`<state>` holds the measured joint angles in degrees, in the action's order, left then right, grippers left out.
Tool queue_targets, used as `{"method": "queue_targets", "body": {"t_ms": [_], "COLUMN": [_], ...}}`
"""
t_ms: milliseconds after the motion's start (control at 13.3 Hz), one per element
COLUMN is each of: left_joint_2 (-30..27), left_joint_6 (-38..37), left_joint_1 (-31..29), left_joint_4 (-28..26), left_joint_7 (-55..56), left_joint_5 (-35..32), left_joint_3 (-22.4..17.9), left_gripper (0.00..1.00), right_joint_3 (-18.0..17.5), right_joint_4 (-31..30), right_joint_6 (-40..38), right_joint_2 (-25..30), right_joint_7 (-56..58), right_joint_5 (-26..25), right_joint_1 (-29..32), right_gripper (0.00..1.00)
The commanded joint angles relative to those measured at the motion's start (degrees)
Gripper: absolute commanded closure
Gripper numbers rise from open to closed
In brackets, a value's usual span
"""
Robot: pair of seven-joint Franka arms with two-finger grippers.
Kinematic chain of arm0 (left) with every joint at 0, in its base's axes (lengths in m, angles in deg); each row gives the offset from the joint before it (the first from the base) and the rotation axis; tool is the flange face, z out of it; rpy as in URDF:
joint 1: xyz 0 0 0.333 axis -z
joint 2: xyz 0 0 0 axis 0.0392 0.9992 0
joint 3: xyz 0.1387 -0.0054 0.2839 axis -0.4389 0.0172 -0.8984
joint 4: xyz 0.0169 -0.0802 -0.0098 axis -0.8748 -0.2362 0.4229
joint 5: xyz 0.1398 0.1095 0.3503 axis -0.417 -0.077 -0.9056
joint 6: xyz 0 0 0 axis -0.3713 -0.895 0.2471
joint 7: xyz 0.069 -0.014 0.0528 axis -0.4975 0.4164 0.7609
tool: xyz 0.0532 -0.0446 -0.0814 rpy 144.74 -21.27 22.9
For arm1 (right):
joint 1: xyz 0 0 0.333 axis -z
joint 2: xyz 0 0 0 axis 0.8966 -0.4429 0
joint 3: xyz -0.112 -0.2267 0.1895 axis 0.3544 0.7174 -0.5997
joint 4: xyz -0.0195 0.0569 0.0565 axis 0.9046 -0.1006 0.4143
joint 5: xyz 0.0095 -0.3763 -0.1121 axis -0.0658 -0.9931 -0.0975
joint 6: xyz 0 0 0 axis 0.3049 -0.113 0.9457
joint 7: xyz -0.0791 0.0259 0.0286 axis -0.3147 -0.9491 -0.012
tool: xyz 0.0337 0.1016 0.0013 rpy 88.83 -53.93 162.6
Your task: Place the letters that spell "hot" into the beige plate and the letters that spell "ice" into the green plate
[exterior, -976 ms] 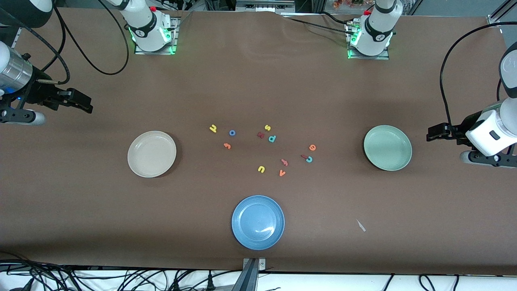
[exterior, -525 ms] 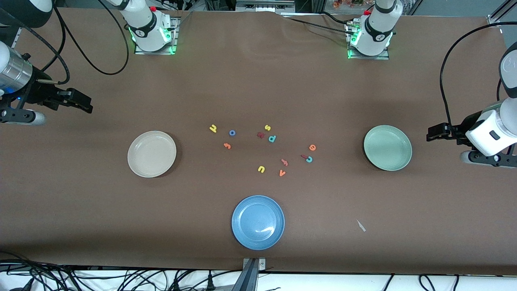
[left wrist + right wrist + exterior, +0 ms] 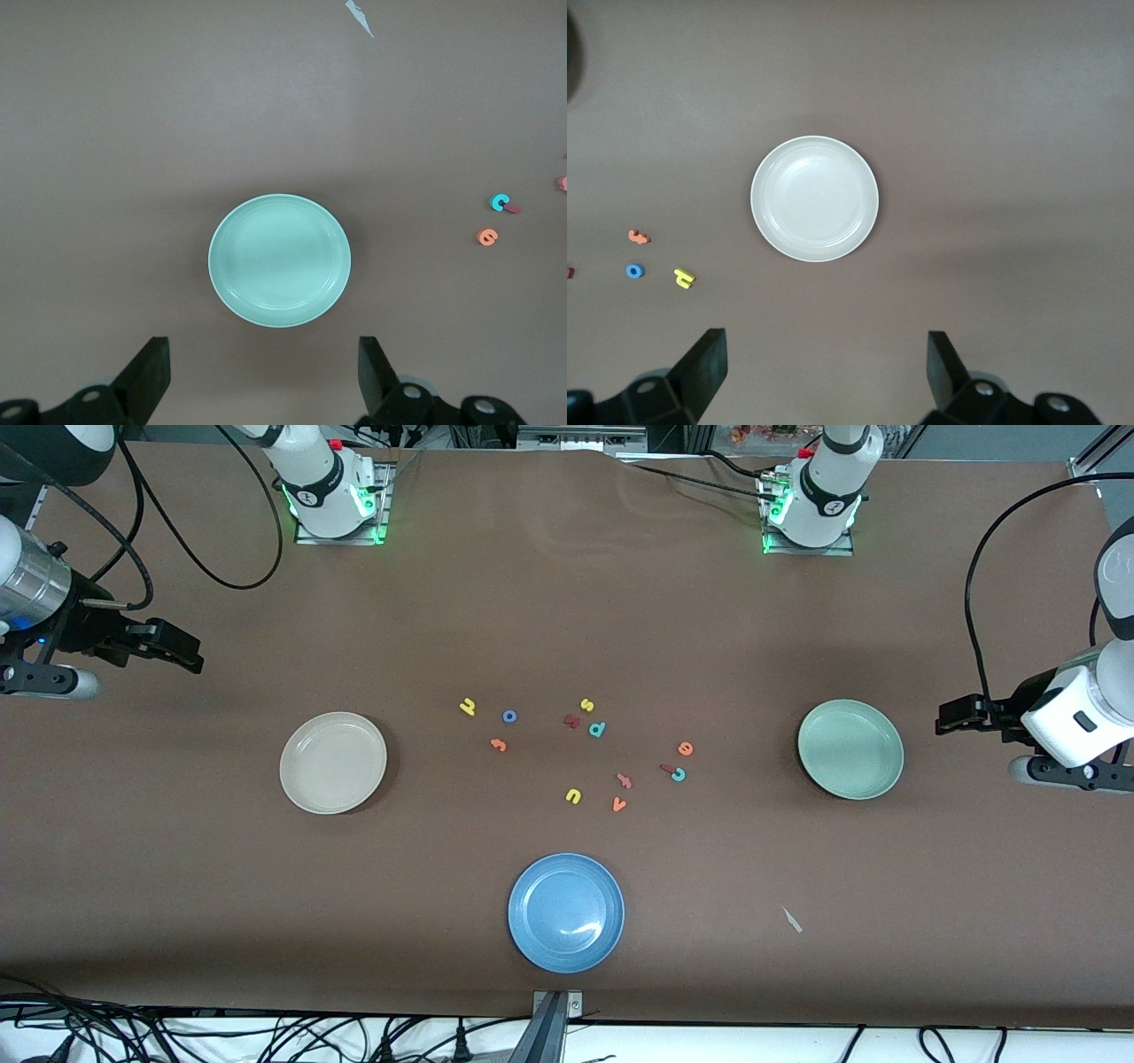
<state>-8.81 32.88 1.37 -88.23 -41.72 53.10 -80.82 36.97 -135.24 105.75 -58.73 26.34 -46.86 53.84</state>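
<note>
Letters for "hot" [image 3: 509, 716] and "ice" [image 3: 678, 774] all lie loose mid-table, so I judge nothing sorted yet. I see the beige plate [image 3: 333, 763] and green plate [image 3: 850, 749] both empty. My left gripper [image 3: 952, 716] waits beside the green plate, my right gripper [image 3: 182, 654] near the beige one, both with jaws spread and holding nothing.

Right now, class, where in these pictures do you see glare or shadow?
Front view: a white glare streak on the blue plate; a dark shadow hugs the beige plate on the side toward the scattered letters. Left wrist view: soft shadow rings the green plate. Right wrist view: a dark shadow in the top left corner, soft shadow beside the beige plate and a faint sheen on it.
</note>
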Motion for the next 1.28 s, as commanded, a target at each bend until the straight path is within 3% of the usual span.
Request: {"method": "queue_targets", "body": {"t_ms": [0, 225, 601, 901, 1201], "left_joint_2": [-0.90, -0.90, 0.68, 2.53, 1.83], "left_joint_6": [-0.03, -0.03, 0.06, 1.90, 16.89], "left_joint_1": [-0.01, 0.16, 1.83, 1.83, 1.66], "left_joint_4": [-0.65, -0.65, -1.09, -2.14, -13.45], "left_joint_7": [-0.07, 0.80, 10.45, 21.87, 36.11], "left_joint_5": [-1.63, -1.55, 0.99, 2.15, 2.06], "left_joint_3": [0.44, 0.44, 3.07, 8.07, 14.66], "left_gripper": [0.06, 0.00, 0.00, 0.01, 0.01], "right_joint_3": [-0.07, 0.01, -0.25, -0.34, -0.34], "right_joint_4": [-1.34, -1.34, -0.46, -0.37, -0.11], "right_joint_6": [-0.15, -0.15, -0.15, 0.29, 1.34], "right_joint_2": [1.36, 1.36, 1.10, 0.84, 0.22], "right_joint_7": [0.36, 0.28, -0.43, -1.66, -1.74], "right_joint_5": [-0.11, -0.11, 0.86, 1.03, 1.12], "right_joint_1": [0.11, 0.11, -0.24, -0.42, -0.15], "right_gripper": [0.00, 0.00, 0.00, 0.00, 0.00]}}
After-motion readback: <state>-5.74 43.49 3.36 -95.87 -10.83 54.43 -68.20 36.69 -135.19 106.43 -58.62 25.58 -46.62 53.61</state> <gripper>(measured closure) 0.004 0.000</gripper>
